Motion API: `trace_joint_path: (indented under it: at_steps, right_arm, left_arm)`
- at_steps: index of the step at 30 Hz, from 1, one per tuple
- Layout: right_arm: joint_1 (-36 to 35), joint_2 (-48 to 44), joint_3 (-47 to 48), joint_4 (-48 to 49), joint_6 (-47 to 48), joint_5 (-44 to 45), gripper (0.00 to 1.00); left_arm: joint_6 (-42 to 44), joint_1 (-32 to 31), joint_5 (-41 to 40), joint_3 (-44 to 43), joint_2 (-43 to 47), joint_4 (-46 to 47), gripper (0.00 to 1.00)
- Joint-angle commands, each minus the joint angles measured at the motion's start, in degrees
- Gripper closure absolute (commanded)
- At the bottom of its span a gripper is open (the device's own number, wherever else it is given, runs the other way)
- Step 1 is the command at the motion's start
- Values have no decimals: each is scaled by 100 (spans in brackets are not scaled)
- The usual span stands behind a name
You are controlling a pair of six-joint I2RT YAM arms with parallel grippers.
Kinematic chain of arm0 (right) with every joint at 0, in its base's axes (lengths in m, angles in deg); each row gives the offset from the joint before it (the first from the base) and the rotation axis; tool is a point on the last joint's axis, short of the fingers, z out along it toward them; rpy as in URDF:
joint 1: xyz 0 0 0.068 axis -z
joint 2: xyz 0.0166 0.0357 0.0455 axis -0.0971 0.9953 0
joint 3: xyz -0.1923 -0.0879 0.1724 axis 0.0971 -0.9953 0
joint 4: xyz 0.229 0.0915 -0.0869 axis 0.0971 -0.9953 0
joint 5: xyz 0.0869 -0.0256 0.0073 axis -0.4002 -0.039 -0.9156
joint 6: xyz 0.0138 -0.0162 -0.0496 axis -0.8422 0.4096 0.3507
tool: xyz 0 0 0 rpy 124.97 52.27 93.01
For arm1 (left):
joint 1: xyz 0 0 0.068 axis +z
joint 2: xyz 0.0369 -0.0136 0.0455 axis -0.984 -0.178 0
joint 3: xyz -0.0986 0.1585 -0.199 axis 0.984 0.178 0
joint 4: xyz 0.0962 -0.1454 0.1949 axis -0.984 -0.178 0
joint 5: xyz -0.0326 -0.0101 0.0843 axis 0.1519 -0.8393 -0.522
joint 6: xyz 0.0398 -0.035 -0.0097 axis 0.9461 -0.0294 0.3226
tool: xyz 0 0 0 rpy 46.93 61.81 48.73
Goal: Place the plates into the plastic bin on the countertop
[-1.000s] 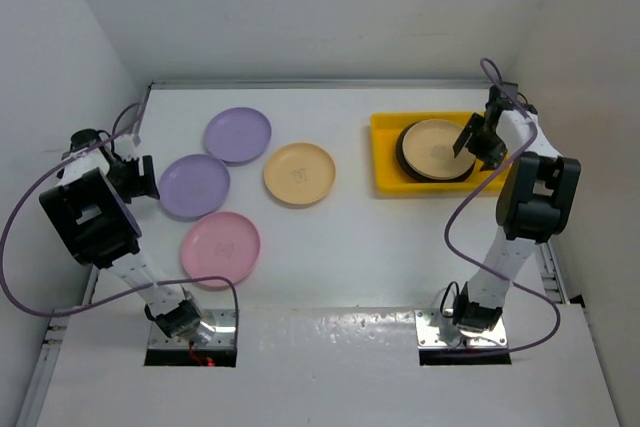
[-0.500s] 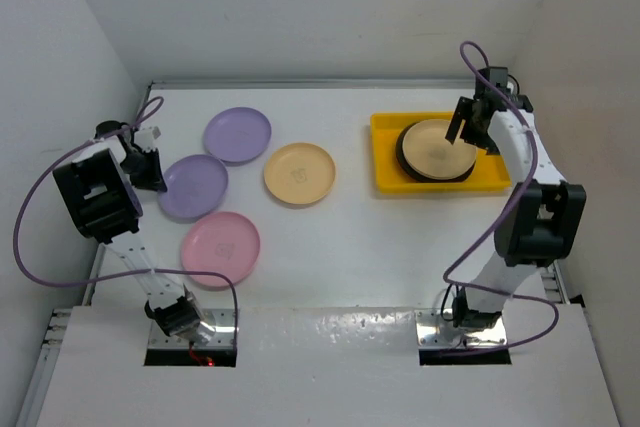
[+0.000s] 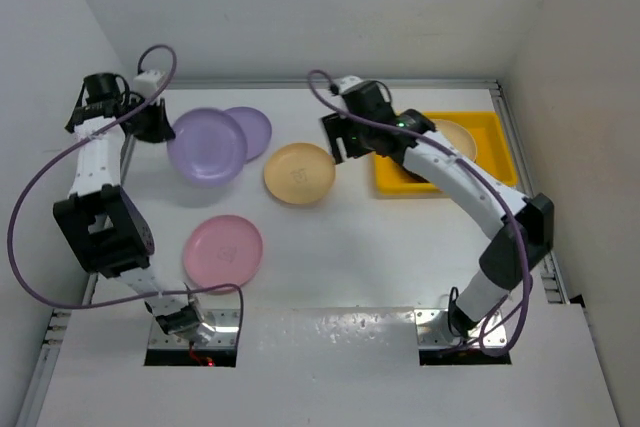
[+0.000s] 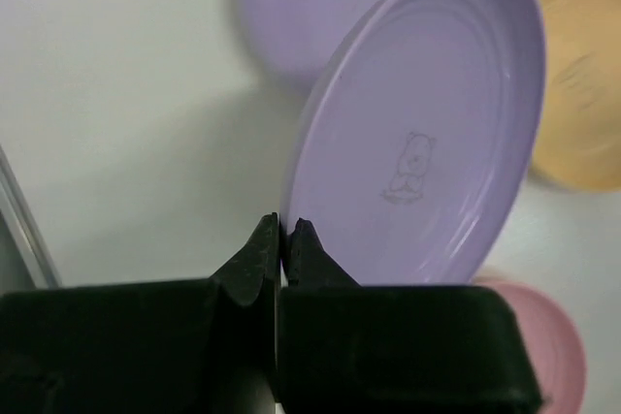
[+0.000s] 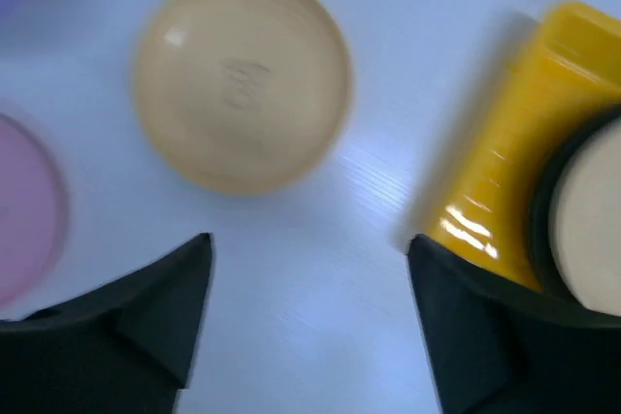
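Note:
My left gripper (image 3: 158, 127) (image 4: 284, 230) is shut on the near rim of a lilac plate (image 3: 207, 145) (image 4: 427, 143), which hangs tilted above the countertop (image 3: 340, 247). A second lilac plate (image 3: 258, 127) (image 4: 301, 7) lies behind it. A yellow-orange plate (image 3: 299, 173) (image 5: 243, 79) and a pink plate (image 3: 223, 250) (image 5: 24, 210) lie flat. The yellow plastic bin (image 3: 395, 182) (image 5: 524, 172) holds a cream plate (image 3: 462, 137) (image 5: 592, 210) on a dark one. My right gripper (image 3: 335, 147) (image 5: 309, 244) hovers open and empty between the yellow-orange plate and the bin's left wall.
White walls close the countertop at the back and on both sides. The right arm stretches across the bin and hides much of it in the top view. Purple cables loop beside both arms.
The left gripper has shut on the lilac plate's rim and lifted it toward the back. The right arm has swung left from over the bin to beside the yellow-orange plate.

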Motion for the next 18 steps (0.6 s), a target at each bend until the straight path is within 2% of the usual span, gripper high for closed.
trace_joint_path:
  at_steps: [1,2,3,5,6,8,12,13,14,18]
  right_arm:
    - [-640,525,1041,650,89,-243,14]
    - [-686,649,1175,781,63,-269,5]
    - [-765,876,1646,835,63,-287,1]
    - [-959,1299,1992,730,159,-52,1]
    - [-977,1666,2428,686,203,46,5]
    - [-1021,1844,2799,441,134,169,18]
    - [-986,1890,2408,571,-95,231,39]
    - [-986,1837,2302,641,-217,318,50]
    - [-994,1749,1927,868,-253,397,52]
    - [-916,1775,1721,985,-420,512,53]
  left_arm:
    - [-162,-703,756,-474,936,5,100]
    - [-277,-870,695,-553,938,5,100]
    - [-383,-1177,624,-554,938,5,100]
    - [-515,-1556,676,-711,938,-179,100]
    - [-516,-1653,677,-712,938,-180,100]
    - [-516,-1890,677,-712,938,-233,100]
    - [-577,-2111,781,-826,990,-233,100]
    - [-577,-2111,852,-887,990,-285,100]
    - [-577,-2164,1096,-888,990,-285,100]
    - [-577,-2164,1739,-941,938,-285,100]
